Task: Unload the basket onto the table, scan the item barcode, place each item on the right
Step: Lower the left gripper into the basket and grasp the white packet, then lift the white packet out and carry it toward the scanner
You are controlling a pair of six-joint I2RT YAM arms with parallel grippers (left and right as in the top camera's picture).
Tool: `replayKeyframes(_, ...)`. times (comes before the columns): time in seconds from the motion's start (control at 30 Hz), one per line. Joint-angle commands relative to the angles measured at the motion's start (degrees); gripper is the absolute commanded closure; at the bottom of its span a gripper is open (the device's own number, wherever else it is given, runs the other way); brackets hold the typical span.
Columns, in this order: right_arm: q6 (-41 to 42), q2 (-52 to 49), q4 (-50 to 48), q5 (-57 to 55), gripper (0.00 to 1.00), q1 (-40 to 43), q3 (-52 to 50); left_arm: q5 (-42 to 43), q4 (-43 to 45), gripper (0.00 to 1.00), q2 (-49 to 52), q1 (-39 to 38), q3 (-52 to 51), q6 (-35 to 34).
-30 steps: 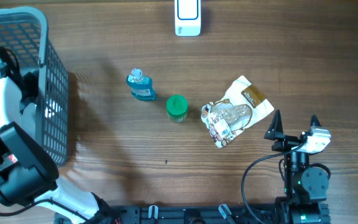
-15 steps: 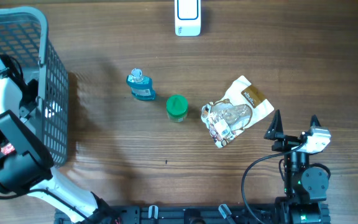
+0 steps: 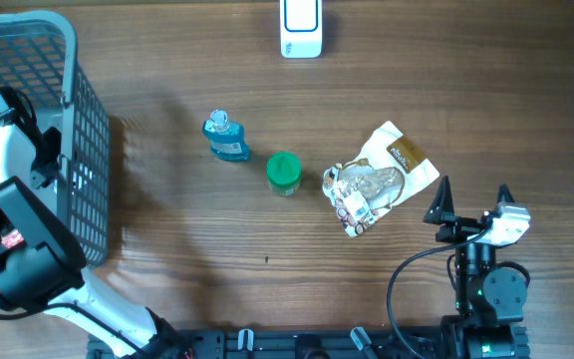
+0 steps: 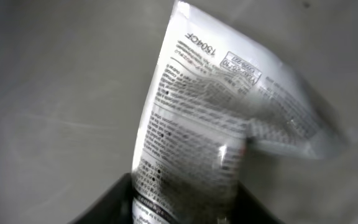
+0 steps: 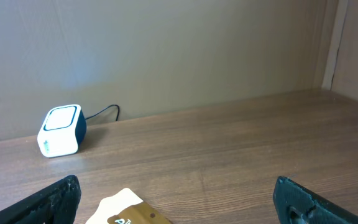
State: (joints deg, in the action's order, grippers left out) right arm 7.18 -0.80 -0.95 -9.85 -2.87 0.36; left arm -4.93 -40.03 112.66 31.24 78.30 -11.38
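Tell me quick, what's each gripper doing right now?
Left gripper: closing on a white printed packet.
Right gripper: open, holding nothing.

A small blue bottle [image 3: 225,139], a green-capped tub [image 3: 284,172], possibly a jar, and a brown-and-white pouch [image 3: 379,179] lie mid-frame on the wooden table [image 3: 187,249]. 1 grey mesh basket [image 3: 90,150] fills the upper left.

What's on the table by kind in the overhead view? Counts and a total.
Blue bottle: 1
Green-lidded jar: 1
Snack pouch: 1
White scanner: 1
Grey basket: 1
Total: 5
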Motion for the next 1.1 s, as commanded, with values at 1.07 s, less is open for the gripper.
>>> replayKeyframes(1.07, -0.98, 0.22, -0.28, 0.92, 0.0, 0.17, -0.04, 1.36, -14.64, 0.96, -18.01, 0.15, 10.86, -2.6)
